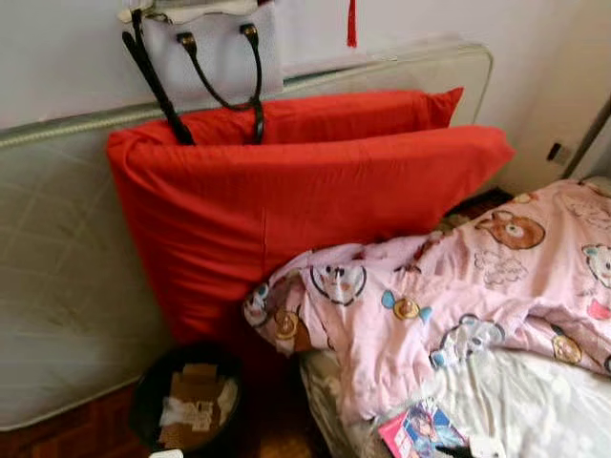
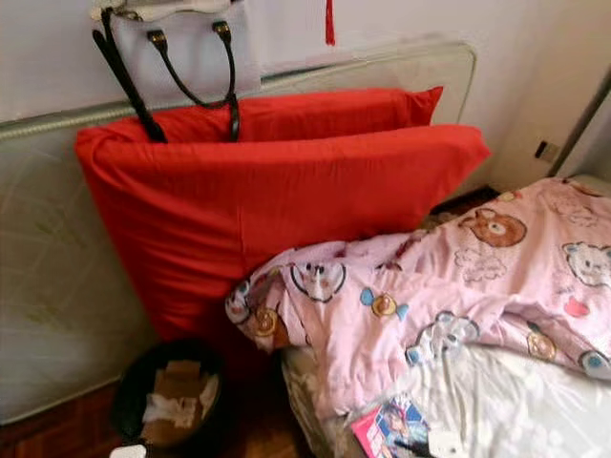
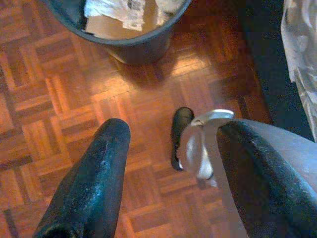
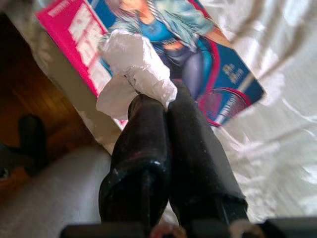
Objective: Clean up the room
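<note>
In your head views, a black trash bin (image 1: pixel 186 396) with paper scraps stands on the floor below the red pillows (image 1: pixel 305 205), beside the bed (image 1: pixel 535 405). Your left wrist view shows the left claw (image 3: pixel 171 148) spread open over parquet near that bin. Your right wrist view shows the right claw (image 4: pixel 166 106) clenched on a crumpled white tissue (image 4: pixel 133 64) at its fingertips, over a magazine (image 4: pixel 198 54) on the bed.

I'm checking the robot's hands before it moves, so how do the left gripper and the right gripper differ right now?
The left gripper has its fingers spread open with nothing between them; the right gripper is shut on a crumpled white tissue. The left gripper hangs over the parquet floor near the black trash bin; the right gripper is over the bed, above a colourful magazine. Both have two long black fingers.
</note>
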You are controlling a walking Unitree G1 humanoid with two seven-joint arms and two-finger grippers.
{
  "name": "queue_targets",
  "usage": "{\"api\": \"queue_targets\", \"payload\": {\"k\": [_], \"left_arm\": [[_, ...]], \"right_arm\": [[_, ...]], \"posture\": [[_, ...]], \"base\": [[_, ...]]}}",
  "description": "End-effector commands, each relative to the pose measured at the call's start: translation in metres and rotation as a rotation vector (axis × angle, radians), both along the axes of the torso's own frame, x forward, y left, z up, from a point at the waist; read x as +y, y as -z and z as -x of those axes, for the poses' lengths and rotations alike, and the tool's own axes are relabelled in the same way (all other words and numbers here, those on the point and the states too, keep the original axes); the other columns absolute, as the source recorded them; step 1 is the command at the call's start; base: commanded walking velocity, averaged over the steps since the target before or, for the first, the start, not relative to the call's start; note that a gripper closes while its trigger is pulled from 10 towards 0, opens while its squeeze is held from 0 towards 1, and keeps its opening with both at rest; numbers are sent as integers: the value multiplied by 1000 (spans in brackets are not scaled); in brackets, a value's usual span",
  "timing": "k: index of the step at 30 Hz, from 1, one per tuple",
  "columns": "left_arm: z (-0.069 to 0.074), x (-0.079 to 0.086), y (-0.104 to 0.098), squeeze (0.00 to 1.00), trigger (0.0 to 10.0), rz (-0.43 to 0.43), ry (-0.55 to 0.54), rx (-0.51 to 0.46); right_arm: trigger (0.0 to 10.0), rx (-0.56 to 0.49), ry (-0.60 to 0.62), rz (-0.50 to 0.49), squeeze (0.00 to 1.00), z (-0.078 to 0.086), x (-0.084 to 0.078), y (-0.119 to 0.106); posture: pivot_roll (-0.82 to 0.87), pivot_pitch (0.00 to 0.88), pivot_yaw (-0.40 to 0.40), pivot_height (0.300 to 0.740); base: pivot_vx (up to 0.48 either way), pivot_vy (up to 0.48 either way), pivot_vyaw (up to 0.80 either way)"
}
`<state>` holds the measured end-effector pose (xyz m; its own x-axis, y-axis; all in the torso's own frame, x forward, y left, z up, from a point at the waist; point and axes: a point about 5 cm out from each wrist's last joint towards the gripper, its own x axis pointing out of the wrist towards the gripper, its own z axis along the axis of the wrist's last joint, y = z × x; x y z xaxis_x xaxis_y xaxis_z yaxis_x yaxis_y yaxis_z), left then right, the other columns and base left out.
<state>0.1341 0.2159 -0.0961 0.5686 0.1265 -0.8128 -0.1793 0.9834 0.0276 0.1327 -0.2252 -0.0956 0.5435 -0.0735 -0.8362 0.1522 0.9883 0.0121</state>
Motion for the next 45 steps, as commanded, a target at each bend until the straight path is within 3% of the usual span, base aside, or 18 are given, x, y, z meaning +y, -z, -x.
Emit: {"api": "queue_targets", "payload": {"k": [1, 11, 45], "left_arm": [[2, 4, 0, 0, 10000, -8, -2, 0], [9, 4, 2, 0, 10000, -11, 11, 23], [4, 4, 1, 0, 10000, -17, 36, 21]], "right_arm": [[10000, -19, -10, 0, 0, -7, 1, -2], [10000, -10, -42, 2, 0, -6, 1, -2], [10000, -3, -75, 9, 0, -9, 3, -2]], "posture": [[-13, 0, -55, 718], [-15, 0, -52, 718], [-11, 0, -48, 718]], "base": [[0, 0, 0], [0, 328, 0], [0, 378, 0]]}}
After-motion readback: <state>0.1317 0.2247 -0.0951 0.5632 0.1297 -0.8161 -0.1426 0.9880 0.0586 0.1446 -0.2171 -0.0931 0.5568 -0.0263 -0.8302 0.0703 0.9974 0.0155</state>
